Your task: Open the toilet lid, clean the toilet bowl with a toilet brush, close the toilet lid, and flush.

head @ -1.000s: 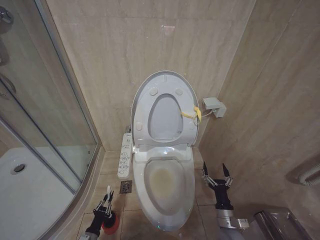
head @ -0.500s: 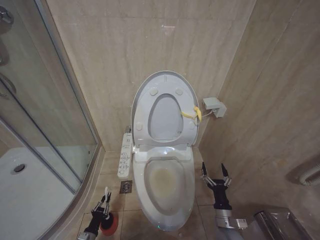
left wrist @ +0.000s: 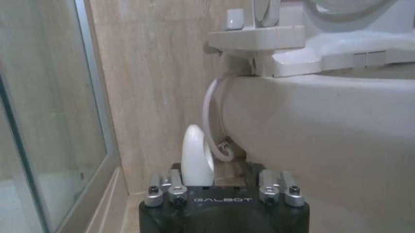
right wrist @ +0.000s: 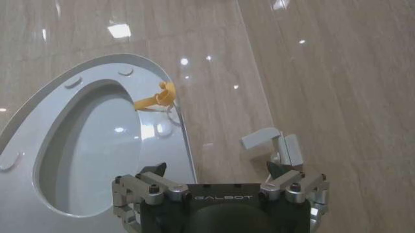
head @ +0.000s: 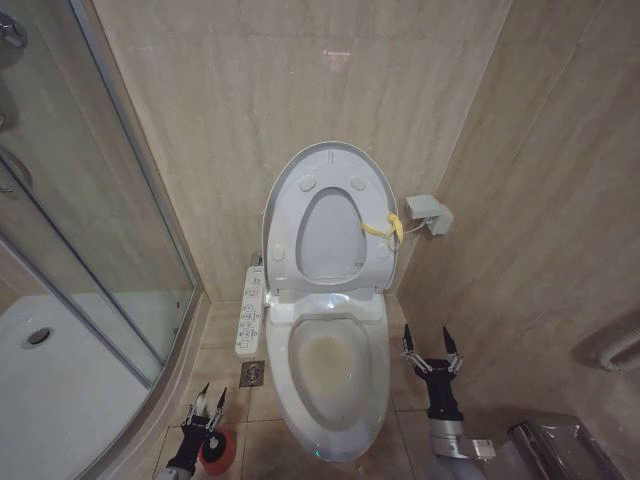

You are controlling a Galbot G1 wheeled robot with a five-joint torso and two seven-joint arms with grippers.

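Toilet lid (head: 330,215): stood raised against the back wall, seat ring up with it, a yellow strap (head: 385,227) hooked at its right edge.
Toilet bowl (head: 330,375): lay open below the lid, yellowish-brown staining inside; its near rim ran to the bottom edge of the head view.
Toilet brush (left wrist: 196,156): only a pale rounded handle tip showed in the left wrist view, rising between the fingers; the bristle head was hidden.
Red holder (head: 220,452): sat on the floor tiles left of the bowl, half covered by the left gripper.
Left gripper (head: 205,404): hovered low over the holder, fingers spread apart, the handle tip between them; I could not tell whether they touched it.
Right gripper (head: 431,345): waited right of the bowl near the side wall, fingers wide apart, holding nothing.
Button panel (head: 250,312): hung beside the bowl's left side.
Shower screen (head: 90,200): glass, cut off at the left.
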